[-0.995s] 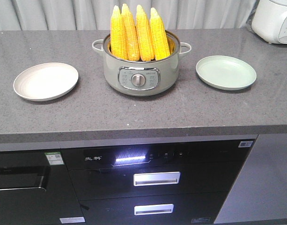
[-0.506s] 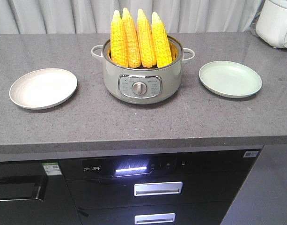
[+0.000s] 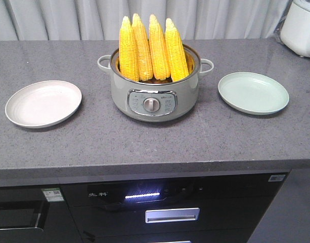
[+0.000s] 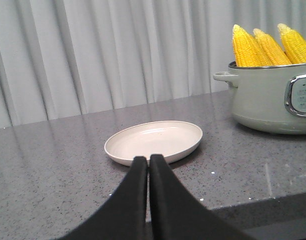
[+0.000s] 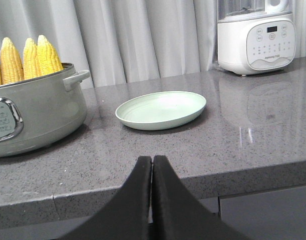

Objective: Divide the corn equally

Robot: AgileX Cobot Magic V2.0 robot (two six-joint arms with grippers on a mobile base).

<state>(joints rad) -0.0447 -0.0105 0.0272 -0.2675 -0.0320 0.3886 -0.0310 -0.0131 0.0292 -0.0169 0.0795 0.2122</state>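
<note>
Front view: corn [image 3: 150, 48] stands upright in the pot [image 3: 153, 96], mid-desk [image 3: 94, 144]; cream plate [image 3: 43, 103] left, green plate [image 3: 253, 92] right, each well apart. Scene sits lower in frame than before.
Left wrist view: left gripper [image 4: 149, 167] pressed together, short of the desk edge.
Right wrist view: right gripper [image 5: 152, 167] likewise; white appliance [image 5: 256, 37] behind.

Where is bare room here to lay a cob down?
Bare: the beige plate, the green plate, and the counter strips between each plate and the pot. Crowded: the pot, where four corn cobs stand packed together.
</note>
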